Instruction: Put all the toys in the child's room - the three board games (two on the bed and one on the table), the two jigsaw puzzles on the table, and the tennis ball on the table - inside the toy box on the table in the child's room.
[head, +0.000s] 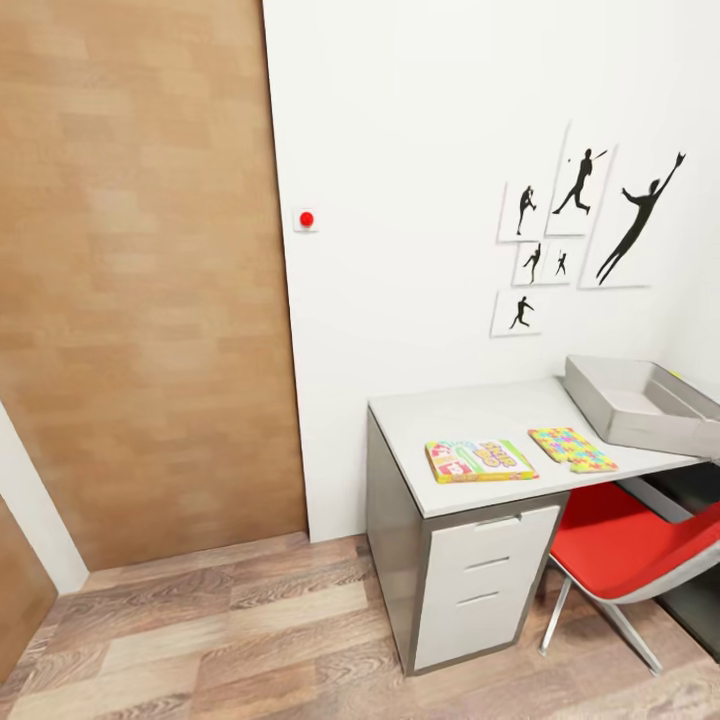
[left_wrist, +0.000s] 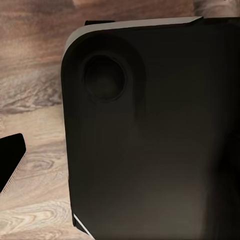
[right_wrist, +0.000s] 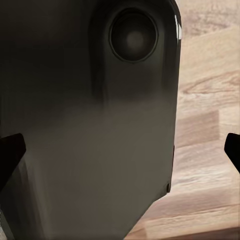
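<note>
In the head view the table (head: 450, 415) stands against the white wall at the right. Near its front edge lies one board game (head: 480, 460), a flat box with a busy pink, yellow and green cover. Just to its right is a bright jigsaw puzzle (head: 572, 448). The light grey toy box (head: 640, 405) sits at the table's far right, apparently with nothing in the part I see. A bit of the tennis ball shows behind the toy box's rim, and the bed is out of view. My left gripper (left_wrist: 120, 165) and right gripper (right_wrist: 120, 155) hang over the robot's dark body, with black fingertips (right_wrist: 10, 155) spread wide and nothing held.
A red chair (head: 620, 545) is tucked under the table's right half. White drawers (head: 480, 590) fill its left end. A large wood-panelled surface (head: 140, 280) covers the left wall. Black silhouette pictures (head: 580, 230) hang above the table. Wood plank floor (head: 250, 620) lies open in front.
</note>
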